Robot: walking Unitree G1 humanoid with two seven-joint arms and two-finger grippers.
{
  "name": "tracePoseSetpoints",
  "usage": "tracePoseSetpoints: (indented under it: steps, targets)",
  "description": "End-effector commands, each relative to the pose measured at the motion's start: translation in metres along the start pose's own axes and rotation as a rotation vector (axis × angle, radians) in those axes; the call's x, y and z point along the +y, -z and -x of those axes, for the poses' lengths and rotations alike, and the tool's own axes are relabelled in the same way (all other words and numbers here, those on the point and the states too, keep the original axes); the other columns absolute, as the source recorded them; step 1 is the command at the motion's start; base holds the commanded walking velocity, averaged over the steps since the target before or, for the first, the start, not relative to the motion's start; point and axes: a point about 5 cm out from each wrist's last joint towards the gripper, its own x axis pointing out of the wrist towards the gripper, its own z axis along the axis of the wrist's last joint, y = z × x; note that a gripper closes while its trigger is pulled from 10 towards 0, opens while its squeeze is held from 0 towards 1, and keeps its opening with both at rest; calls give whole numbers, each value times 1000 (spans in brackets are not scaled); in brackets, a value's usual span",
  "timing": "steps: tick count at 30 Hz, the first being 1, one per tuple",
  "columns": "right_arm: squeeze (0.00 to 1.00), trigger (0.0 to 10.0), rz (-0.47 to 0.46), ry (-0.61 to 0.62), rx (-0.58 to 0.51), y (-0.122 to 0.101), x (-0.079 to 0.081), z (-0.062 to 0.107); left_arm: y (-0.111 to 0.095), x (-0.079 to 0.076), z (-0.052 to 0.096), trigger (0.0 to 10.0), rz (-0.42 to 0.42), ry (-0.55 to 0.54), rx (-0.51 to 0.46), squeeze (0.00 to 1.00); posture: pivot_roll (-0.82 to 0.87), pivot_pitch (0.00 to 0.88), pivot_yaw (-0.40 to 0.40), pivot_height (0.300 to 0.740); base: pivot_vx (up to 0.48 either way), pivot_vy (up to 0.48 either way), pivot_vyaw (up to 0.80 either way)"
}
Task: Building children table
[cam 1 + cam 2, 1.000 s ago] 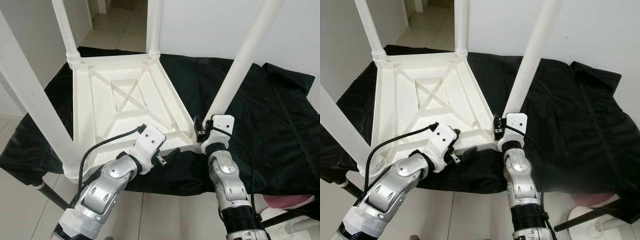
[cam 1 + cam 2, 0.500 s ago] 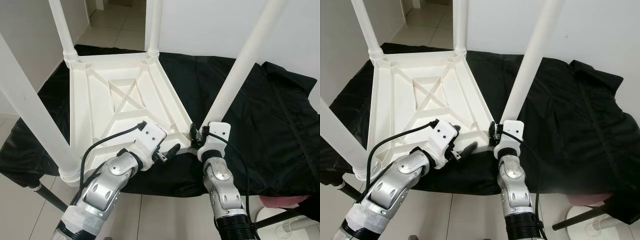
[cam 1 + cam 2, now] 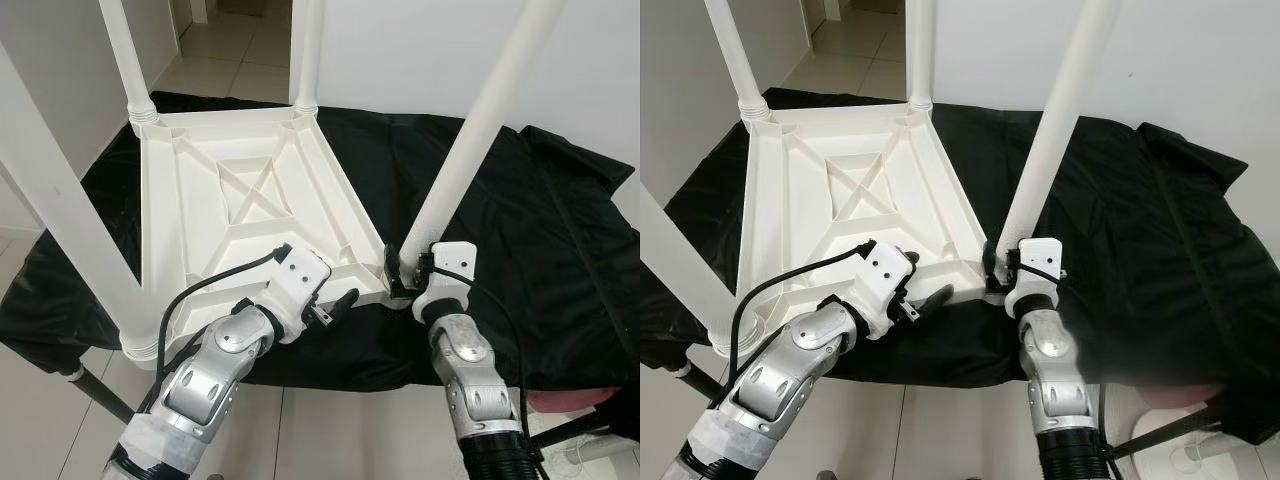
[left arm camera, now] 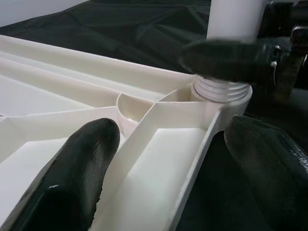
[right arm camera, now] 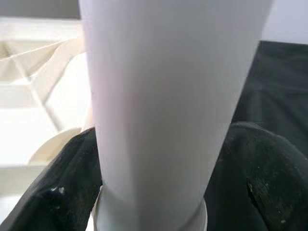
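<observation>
A: So where's the table top?
B: Upside down on black cloth. Left gripper, fingers spread, straddles its near rim

A: Step?
B: Looks like seating the last leg; right gripper clamps its base. Next, likely twist it tight

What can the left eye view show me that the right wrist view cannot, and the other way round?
The left eye view takes in the whole upturned white table on the black cloth, all four legs standing up, and the left pincer at the table's near edge. The right wrist view gives a close look at the two black fingers of the right pincer on either side of the near right leg at its base. Both show that leg, the table's ribbed underside and the black cloth.
</observation>
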Motion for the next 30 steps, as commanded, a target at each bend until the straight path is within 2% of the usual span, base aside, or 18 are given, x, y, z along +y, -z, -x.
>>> tracePoseSetpoints:
  steps: [1, 7, 12, 22, 24, 25, 26, 27, 28, 30]
  targets:
    - [0, 10000, -18, -54, 1, 2, -1, -2, 0, -5, 0, 10000, -9, 37, -5, 0, 28, 56, -70, 740, 0, 0, 0]
    - [0, 10000, 25, -192, -25, -4, -7, -9, -1, -5, 0, 10000, -20, 50, 1, 0, 24, 65, -62, 740, 0, 0, 0]
    - [0, 10000, 88, -340, -34, -6, -4, -14, 0, -5, -2, 10000, 36, 64, 27, 0, 18, 74, -55, 740, 0, 0, 0]
    - [0, 10000, 75, -447, 2, 0, -6, -18, -3, -5, -4, 10000, 45, 73, 32, 0, 21, 71, -52, 740, 0, 0, 0]
    - [0, 9922, 95, -468, 7, 0, -11, -20, -3, -6, -3, 10000, 39, 82, 36, 0, 21, 69, -41, 740, 0, 0, 0]
    - [0, 4157, 95, -476, 13, 0, -16, -20, -3, -6, -3, 10000, 29, 85, 35, 0, 24, 71, -41, 740, 0, 0, 0]
    - [0, 4157, 95, -476, 13, 0, -16, -20, -3, -6, -3, 10000, 29, 85, 35, 0, 24, 71, -41, 740, 0, 0, 0]
    - [0, 1059, 101, -484, 16, 1, -19, -21, -3, -7, -4, 10000, 27, 86, 37, 0, 25, 75, -42, 740, 0, 0, 0]
    - [0, 0, 109, -487, 16, 1, -22, -21, -3, -7, -5, 10000, 30, 86, 37, 0, 25, 75, -42, 740, 0, 0, 0]
    - [0, 0, 107, -485, 17, 1, -24, -21, -4, -7, -4, 10000, 28, 86, 39, 0, 26, 77, -45, 740, 0, 0, 0]
